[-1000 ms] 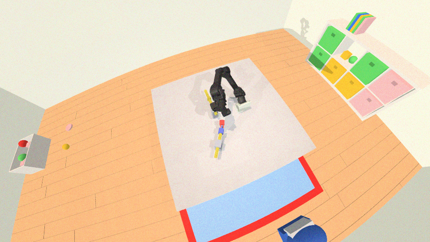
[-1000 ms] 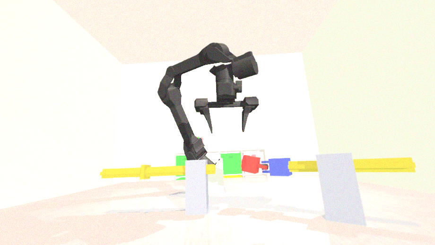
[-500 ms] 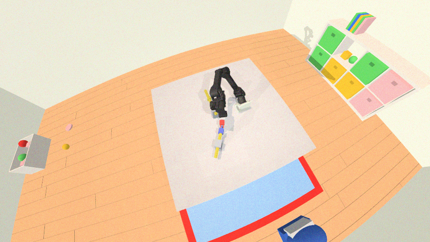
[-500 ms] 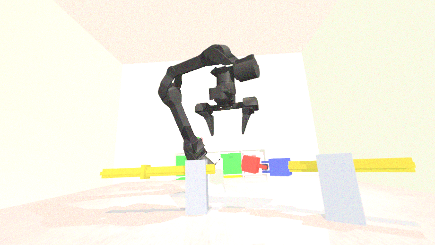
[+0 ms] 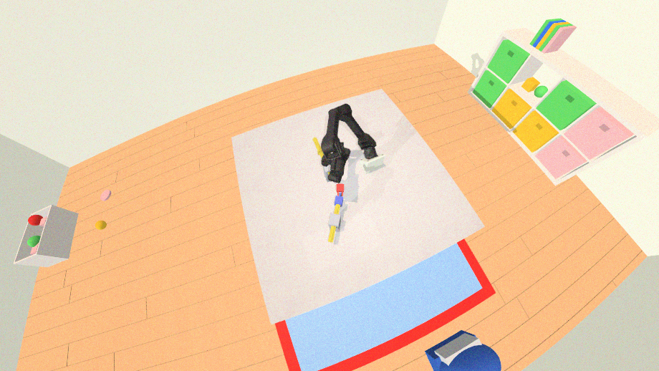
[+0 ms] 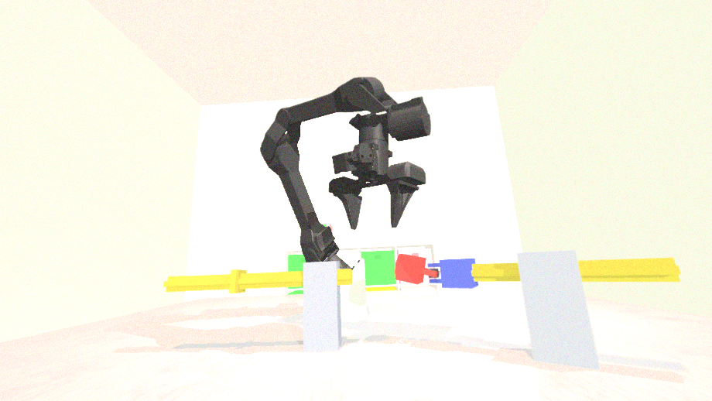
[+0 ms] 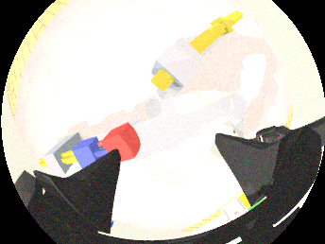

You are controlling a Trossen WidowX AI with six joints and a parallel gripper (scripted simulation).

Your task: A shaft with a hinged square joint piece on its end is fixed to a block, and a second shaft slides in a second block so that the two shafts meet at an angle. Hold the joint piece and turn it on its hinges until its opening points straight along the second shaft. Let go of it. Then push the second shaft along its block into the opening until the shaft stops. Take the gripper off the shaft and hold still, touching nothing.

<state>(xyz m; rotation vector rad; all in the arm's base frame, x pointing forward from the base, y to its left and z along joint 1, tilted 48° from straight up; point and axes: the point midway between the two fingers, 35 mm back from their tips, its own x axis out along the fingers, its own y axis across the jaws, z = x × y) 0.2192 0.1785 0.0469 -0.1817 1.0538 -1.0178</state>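
The red joint piece (image 5: 339,188) (image 6: 410,269) (image 7: 122,142) hangs by its hinge on the blue fork (image 5: 339,200) (image 6: 458,272) (image 7: 86,152) at the end of the fixed yellow shaft (image 5: 331,233) (image 6: 628,269). It is tilted slightly in the exterior view. The fixed shaft passes through a grey block (image 5: 334,220) (image 6: 558,308) (image 7: 59,158). The second yellow shaft (image 5: 316,146) (image 6: 271,279) (image 7: 206,40), with a collar, runs through the other grey block (image 6: 321,308) (image 7: 181,61). Its near end is apart from the joint piece. My gripper (image 6: 374,227) (image 7: 167,144) is open and empty, above the gap between them.
The arm's pale base (image 5: 373,162) stands beside the second shaft. Farther off are a shelf (image 5: 556,180) with coloured drawers, a toy box (image 5: 61,232), a blue mat with a red border (image 5: 486,285) and a blue chair (image 5: 475,359).
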